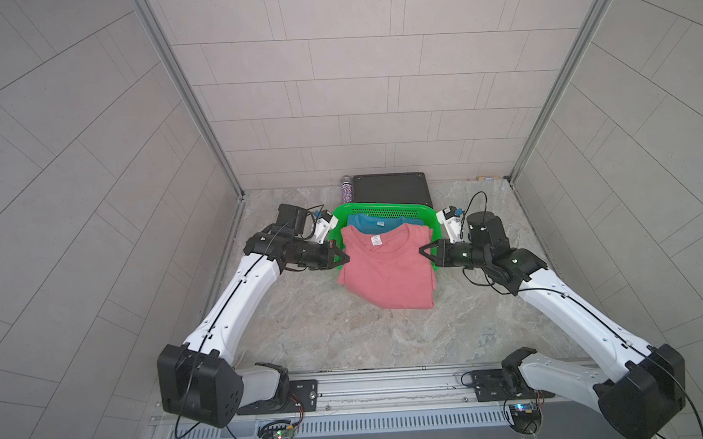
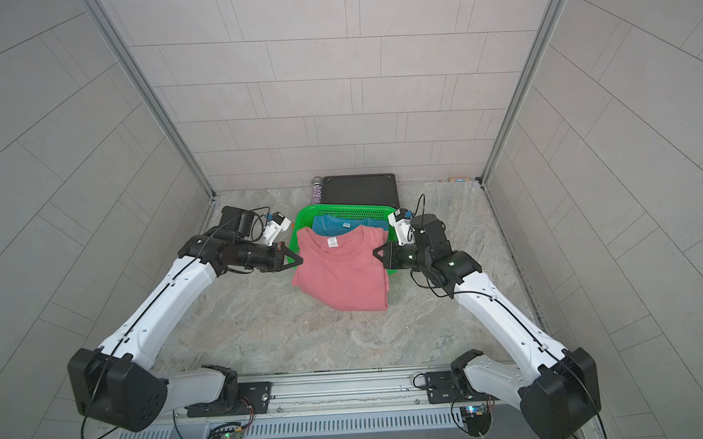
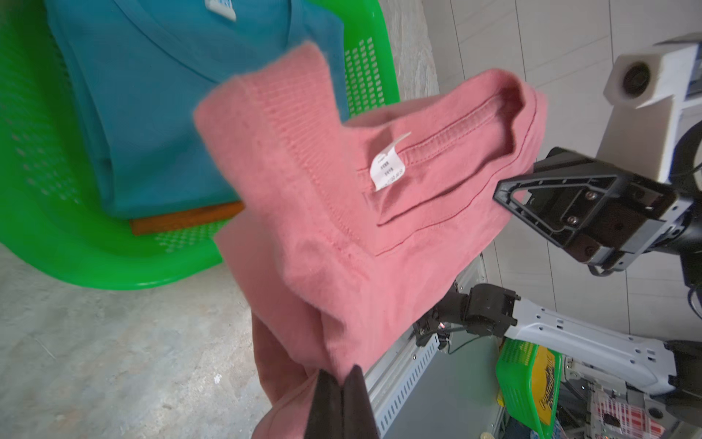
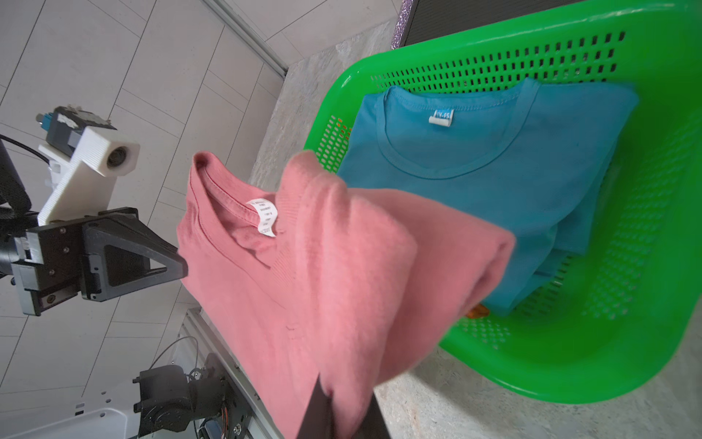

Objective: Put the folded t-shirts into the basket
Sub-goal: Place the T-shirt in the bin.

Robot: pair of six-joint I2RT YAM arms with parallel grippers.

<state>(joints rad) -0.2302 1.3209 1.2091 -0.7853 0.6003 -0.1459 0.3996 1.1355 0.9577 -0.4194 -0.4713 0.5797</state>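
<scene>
The dusty pink folded t-shirt point(image 1: 386, 264) point(image 2: 341, 270) hangs in the air between both arms, over the near rim of the green basket point(image 1: 378, 208) point(image 2: 341, 208). My left gripper point(image 1: 345, 258) point(image 3: 342, 380) is shut on its left edge, and my right gripper point(image 1: 422, 251) point(image 4: 330, 403) is shut on its right edge. Inside the basket lies the sky blue t-shirt point(image 1: 372, 224) point(image 4: 494, 159). Under it an orange t-shirt point(image 3: 186, 220) shows as a thin strip.
A flat black briefcase point(image 1: 391, 188) lies behind the basket against the back wall, with a glittery bottle point(image 1: 346, 190) at its left. Tiled walls enclose the marble table point(image 1: 346, 335) on three sides. A metal rail runs along the front edge.
</scene>
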